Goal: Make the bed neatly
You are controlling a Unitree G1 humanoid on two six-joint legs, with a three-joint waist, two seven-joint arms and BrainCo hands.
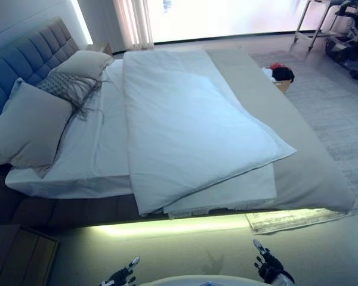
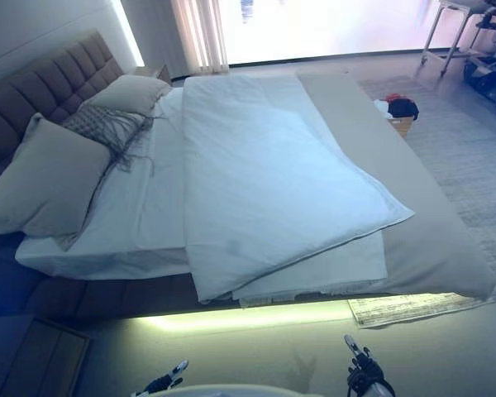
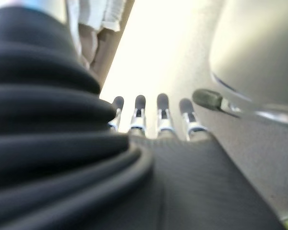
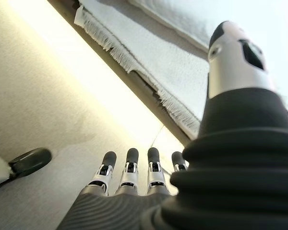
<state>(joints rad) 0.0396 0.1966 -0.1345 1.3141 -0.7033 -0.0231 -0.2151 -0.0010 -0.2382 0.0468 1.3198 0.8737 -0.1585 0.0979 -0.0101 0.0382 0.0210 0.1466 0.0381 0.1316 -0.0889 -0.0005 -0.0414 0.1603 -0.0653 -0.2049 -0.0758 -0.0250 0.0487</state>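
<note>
Right now the bed [image 1: 322,179] is lying ahead of the robot with its headboard [image 1: 24,53] at the left. A white duvet [image 1: 185,131] is sitting skewed across the mattress, folded back on itself, its near corner hanging just over the near edge above a fringed blanket [image 1: 227,199]. Pillows [image 1: 30,125] are leaning at the left, with a tasselled cushion [image 1: 68,86] between two of them. A basket [image 1: 280,77] is standing on the floor at the far side.

Both hands are hanging low, well apart from the bed. The left hand [image 1: 122,275] is showing straight, spread fingers [image 3: 140,112] holding nothing; the right hand [image 1: 268,265] is likewise showing relaxed, straight fingers [image 4: 129,167], empty.

The duvet is looking soft, bulky and light, so it will probably be drooping and dragging rather than sliding stiffly. Taking hold at the near hanging corner and along the near hem, one hand each, seems best for spreading it flat.
</note>
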